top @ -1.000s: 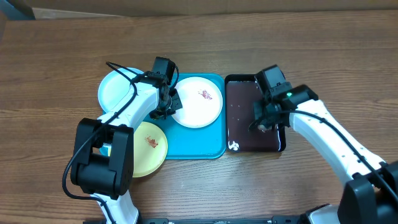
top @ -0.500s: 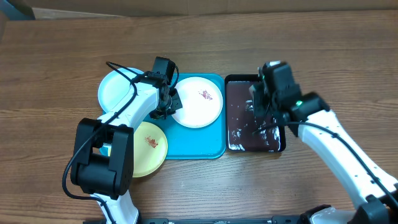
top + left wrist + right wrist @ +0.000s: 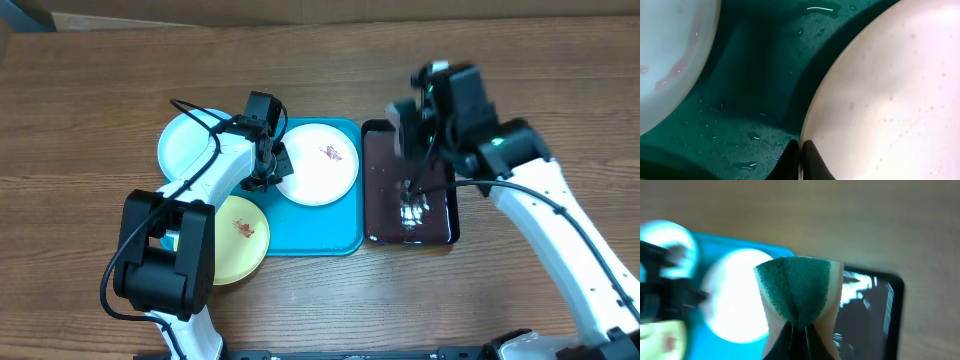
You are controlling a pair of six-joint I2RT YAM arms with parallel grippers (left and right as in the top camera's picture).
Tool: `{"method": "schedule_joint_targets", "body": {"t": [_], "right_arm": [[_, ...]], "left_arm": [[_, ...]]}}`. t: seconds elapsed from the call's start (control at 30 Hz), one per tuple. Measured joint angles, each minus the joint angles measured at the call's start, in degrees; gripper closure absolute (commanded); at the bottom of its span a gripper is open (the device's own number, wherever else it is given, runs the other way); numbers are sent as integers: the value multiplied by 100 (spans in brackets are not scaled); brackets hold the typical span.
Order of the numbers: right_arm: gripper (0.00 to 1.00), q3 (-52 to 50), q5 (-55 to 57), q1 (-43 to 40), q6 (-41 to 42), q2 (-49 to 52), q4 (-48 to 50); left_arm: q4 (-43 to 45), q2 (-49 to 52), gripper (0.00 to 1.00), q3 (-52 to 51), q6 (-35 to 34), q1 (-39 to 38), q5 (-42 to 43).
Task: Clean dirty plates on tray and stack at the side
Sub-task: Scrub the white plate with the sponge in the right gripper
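The turquoise tray [image 3: 310,235] holds the white plate [image 3: 318,165], which has a reddish smear. My left gripper [image 3: 272,165] is shut on the white plate's left rim [image 3: 850,100], its fingers [image 3: 812,162] pinching the edge. The light blue plate [image 3: 185,145] lies to the left, partly off the tray [image 3: 755,100]. The pale yellow plate [image 3: 240,235] with a smear lies at the tray's front left. My right gripper [image 3: 415,135] is raised above the dark-brown basin [image 3: 410,190] and is shut on a green-faced sponge [image 3: 797,292].
The glossy dark-brown basin holds water and sits right of the tray. Bare wooden table [image 3: 90,90] surrounds everything. The left arm [image 3: 200,180] reaches over the light blue plate.
My right gripper has lifted out of the basin with the sponge and moved back and a little left. The left gripper and the plates have not moved.
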Motion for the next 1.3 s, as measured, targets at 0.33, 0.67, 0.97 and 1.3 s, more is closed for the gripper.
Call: {"method": "schedule_joint_targets", "body": {"t": [0.33,0.67,0.97,1.3], "right_arm": [[96,72,-426,592,-50,922,402],[97,57,531,1329,-358,2295,1731],[96,59,748,1307,-590,3036,2282],[96,59,968,1311,-699,3497,2597]], "left_arm": [[15,0,96,-2,61,0,0],[15,0,96,-4,63,0,0],[17,0,96,-7,81,0,2],[20,0,96,-9,83,0,2]]}}
